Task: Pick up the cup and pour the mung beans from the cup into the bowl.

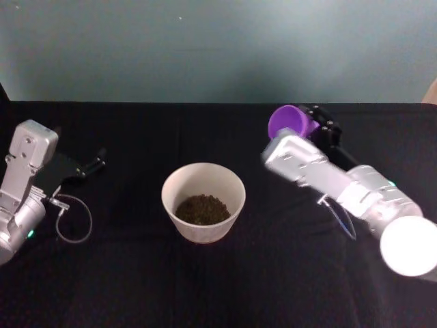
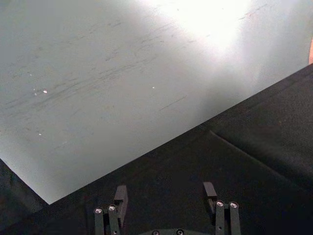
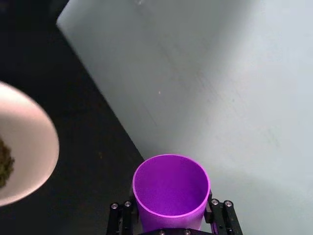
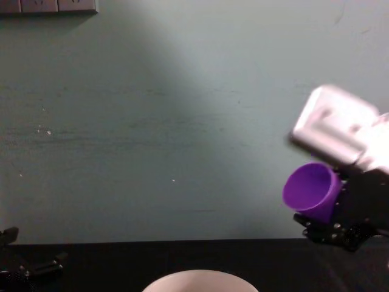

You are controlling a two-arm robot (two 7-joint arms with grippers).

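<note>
Cup (image 1: 289, 121) is up in the air, tipped on its side, mouth pointing toward my left, held off to the right of the bowl (image 1: 203, 201) and farther back. From the right wrist view the cup (image 3: 171, 188) looks empty inside, nothing but purple wall. The bowl already has a heap of beans (image 1: 203, 208) in the middle, so I judge the pour done or nearly so.

My right pincer (image 3: 171, 215) is clamped on the cup's body, 1 finger on each side. My left pincer (image 2: 166, 205) sits parked low at the left over the black surface (image 1: 123, 273), fingers spread with nothing between them.

The cup is not above the bowl right now, so any stragglers would drop on the cloth. I'd bring the wrist level first, turning the mouth upward, then carry it away slowly. Keep the squeeze steady: smooth tapered plastic can slide out of a grip if I twist fast.
</note>
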